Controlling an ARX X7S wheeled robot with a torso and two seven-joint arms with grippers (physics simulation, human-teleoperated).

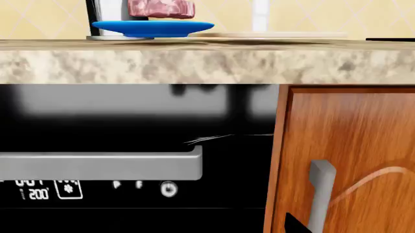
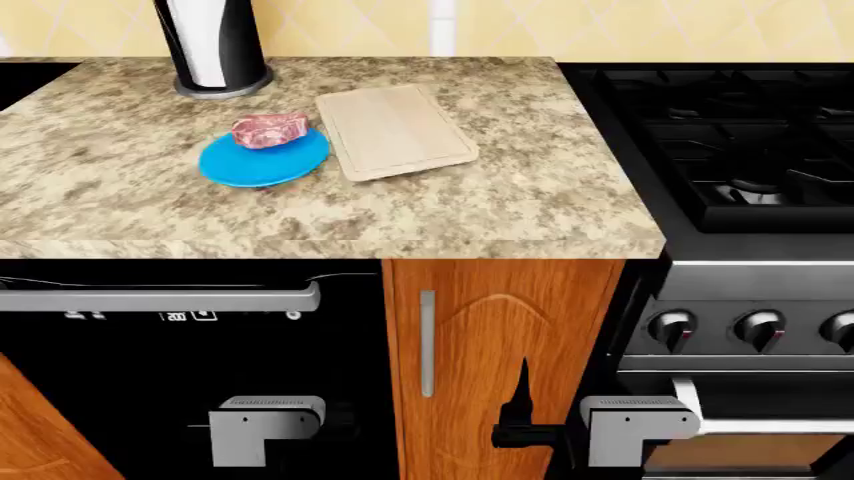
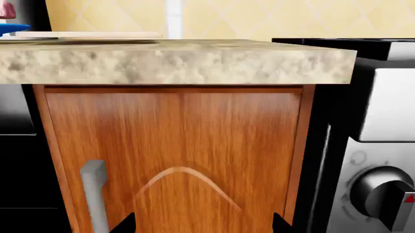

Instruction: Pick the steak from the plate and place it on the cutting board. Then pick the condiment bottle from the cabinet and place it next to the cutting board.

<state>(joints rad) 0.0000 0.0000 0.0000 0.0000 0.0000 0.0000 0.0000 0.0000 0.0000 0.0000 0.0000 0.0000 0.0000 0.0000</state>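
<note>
Steak [image 2: 270, 130] sits untouched on the blue plate [image 2: 254, 166], left of the cutting board [image 2: 395, 130]; both arms low; jaw states unclear; approach the meat from above, grip centrally.

Light is bright, even and soft across all three renders, with no glare and only a faint shadow under the flat round bright blue plate [image 2: 263, 160]. The speckled beige stone countertop [image 2: 400, 200] casts a dark band onto the glossy black appliance front [image 1: 129, 111], which carries a blurry pale reflection. The head view is fairly sharp, the wrist views blurry, edges undistorted.
</note>
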